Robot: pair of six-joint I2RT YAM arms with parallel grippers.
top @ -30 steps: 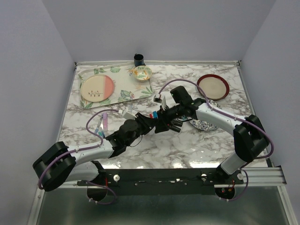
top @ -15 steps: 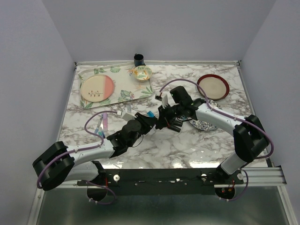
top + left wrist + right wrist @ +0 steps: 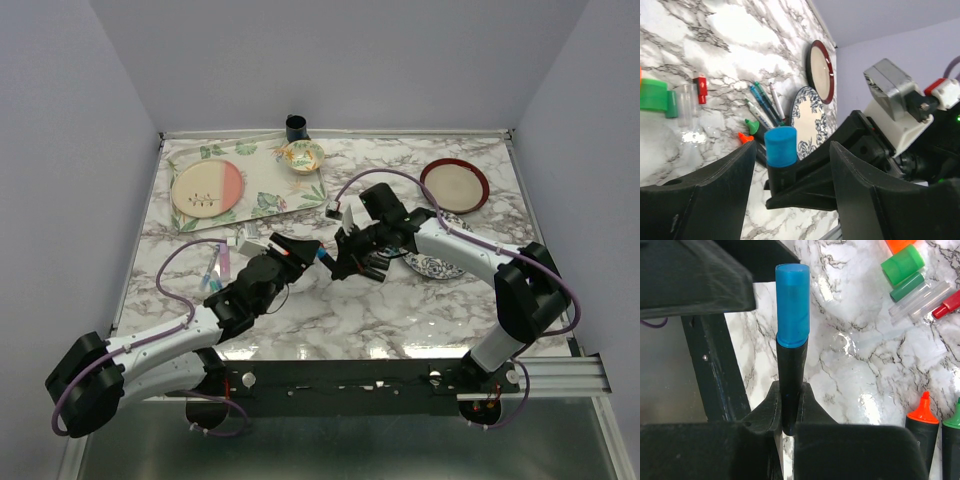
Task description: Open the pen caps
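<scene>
The right hand (image 3: 790,412) is clamped on the lower end of a black highlighter (image 3: 790,370), which points straight out from between its fingers with the blue cap (image 3: 792,302) on. A broad black finger (image 3: 695,280) of the other arm sits just beside the cap, not touching it. On the marble table (image 3: 855,365) lie a green cap (image 3: 902,263), a clear tube (image 3: 920,300) and an uncapped orange-tipped highlighter (image 3: 921,427).

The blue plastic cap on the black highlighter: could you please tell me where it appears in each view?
Top external: the blue plastic cap sits mid-table, at the tip of the right hand.
Left wrist: cap lower centre.
Right wrist: cap upper centre, upright.
Shared landmark: the right hand clamping the black highlighter below the cap.
</scene>
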